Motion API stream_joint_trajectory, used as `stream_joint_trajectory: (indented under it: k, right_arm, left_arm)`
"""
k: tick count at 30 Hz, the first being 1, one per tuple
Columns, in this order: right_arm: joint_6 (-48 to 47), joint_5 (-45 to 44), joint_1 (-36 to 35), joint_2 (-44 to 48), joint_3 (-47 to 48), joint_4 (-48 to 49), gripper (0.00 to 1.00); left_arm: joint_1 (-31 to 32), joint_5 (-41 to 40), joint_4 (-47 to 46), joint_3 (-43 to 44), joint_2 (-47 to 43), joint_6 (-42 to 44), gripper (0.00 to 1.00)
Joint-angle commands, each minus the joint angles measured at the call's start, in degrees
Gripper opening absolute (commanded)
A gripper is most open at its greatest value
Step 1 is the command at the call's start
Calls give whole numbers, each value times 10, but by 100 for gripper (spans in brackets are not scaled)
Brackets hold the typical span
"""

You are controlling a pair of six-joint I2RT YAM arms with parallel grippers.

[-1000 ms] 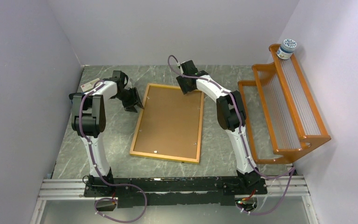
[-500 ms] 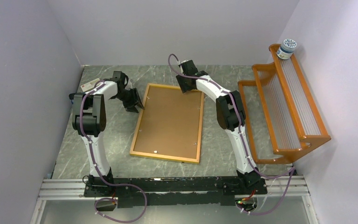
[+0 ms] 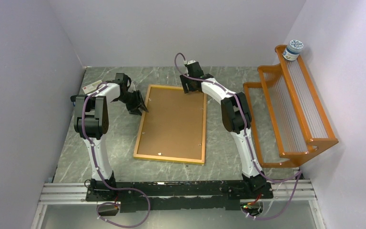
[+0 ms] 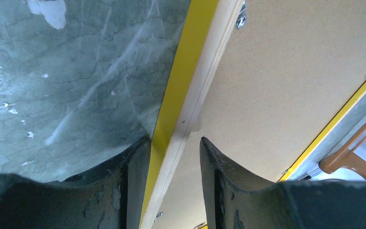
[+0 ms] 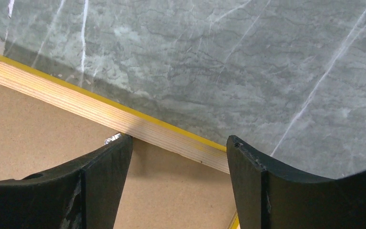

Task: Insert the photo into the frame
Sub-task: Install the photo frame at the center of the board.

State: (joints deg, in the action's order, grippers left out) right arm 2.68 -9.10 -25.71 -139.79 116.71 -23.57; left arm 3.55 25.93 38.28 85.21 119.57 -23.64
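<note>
Marble table [image 3: 119, 143] | frame [image 3: 169, 159] rails lie between left jaws, right jaws

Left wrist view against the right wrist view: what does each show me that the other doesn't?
Only the left wrist view: the left gripper straddling the frame at its long left rail, and a corner of the orange rack beyond the opposite rail. Only the right wrist view: the right gripper, jaws wide, over the frame's far rail, with the table past it. Both: the yellow-edged frame, the brown backing panel in it, a metal clip and the table. Neither shows the photo.
</note>
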Motion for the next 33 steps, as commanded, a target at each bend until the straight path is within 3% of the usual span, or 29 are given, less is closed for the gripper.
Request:
stream_joint_trajectory:
  k: [1,9,25,33]
  right_arm:
    - [19,40,-1,2,-36,26,79]
    - [27,34,0,2,-37,28,90]
    - [99,6,5,69,10,-31,91]
    - [161,11,27,149,-41,-50,91]
  left_arm:
    - [0,15,-6,4,8,3,48]
    - [0,23,-8,6,12,3,49]
    - [0,0,-7,8,-5,0,48]
    - [-1,-1,-9,8,-14,-5,51]
